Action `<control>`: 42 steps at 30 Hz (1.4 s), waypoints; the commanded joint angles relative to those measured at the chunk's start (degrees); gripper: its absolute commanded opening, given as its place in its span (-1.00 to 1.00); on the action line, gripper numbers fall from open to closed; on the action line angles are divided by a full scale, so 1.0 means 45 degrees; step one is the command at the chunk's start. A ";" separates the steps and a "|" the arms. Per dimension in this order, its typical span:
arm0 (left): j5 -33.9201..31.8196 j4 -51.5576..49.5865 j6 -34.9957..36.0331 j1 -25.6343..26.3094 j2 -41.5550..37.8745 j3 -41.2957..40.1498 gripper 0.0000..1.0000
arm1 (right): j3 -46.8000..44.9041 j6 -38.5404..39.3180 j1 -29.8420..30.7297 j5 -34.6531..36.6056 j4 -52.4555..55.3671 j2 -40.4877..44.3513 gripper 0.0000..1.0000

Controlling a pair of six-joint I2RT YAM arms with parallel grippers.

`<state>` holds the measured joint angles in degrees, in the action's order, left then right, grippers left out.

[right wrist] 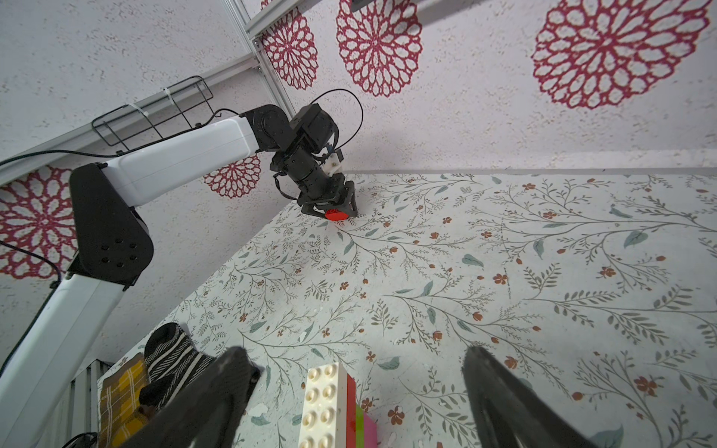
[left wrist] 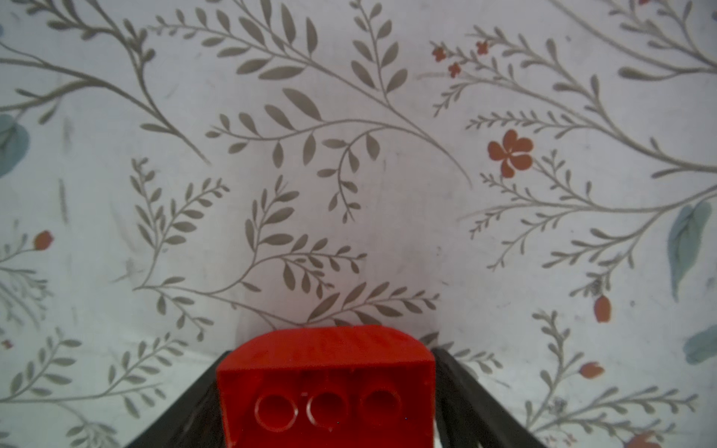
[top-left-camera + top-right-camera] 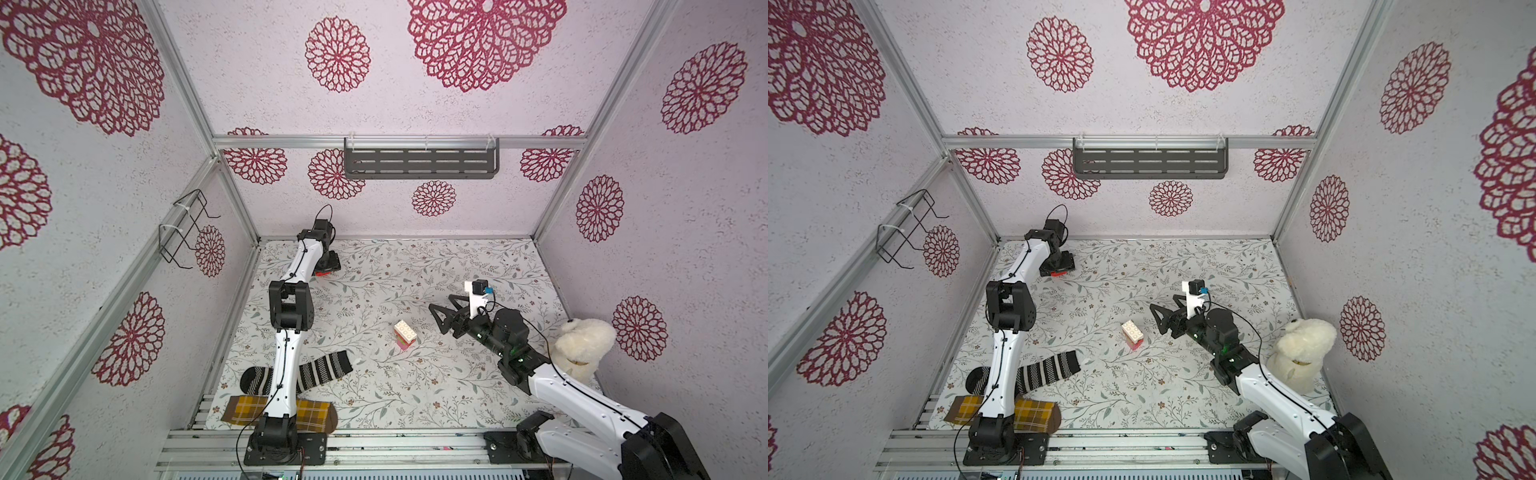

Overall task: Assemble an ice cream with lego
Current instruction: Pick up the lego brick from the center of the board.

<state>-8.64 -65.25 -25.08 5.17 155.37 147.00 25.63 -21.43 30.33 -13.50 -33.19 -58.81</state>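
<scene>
One red brick is about to be pinched by the left pincer at the table's far left corner, likely to top the mid-table ice cream; the right pincer is held spread beside it.

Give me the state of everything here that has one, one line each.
left gripper: closing on the red brick.
red brick: between the left gripper's fingers, not yet gripped.
ice cream stack: upright, white-topped, untouched.
right gripper: open, empty, apart from the ice cream stack.
striped sock: lying flat.
plaid sock: lying flat.
</scene>
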 commanded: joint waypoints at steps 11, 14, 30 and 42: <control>0.1967 0.1437 -0.1291 0.0120 -0.2317 -0.2267 -0.19 | -0.0011 0.0268 0.0059 0.0060 -0.0636 -0.0005 0.77; 0.4404 0.3633 -0.2884 0.0140 -0.4187 -0.4651 -0.34 | 0.0067 0.0183 0.0058 -0.0252 -0.0693 -0.0276 0.77; 0.9497 1.7935 -1.1532 0.4960 -1.2515 -1.6032 -0.85 | -0.0779 0.2394 0.0067 -0.3144 -0.4104 0.0278 0.46; 1.1661 1.5946 -0.9992 0.5737 -1.6470 -1.9405 -0.99 | -0.0021 0.3500 -0.0234 -0.5463 -0.2571 0.1322 0.37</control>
<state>39.68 7.73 -72.38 30.24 83.37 60.75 22.72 -7.44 29.52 -30.89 -45.98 -51.42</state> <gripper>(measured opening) 0.672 0.690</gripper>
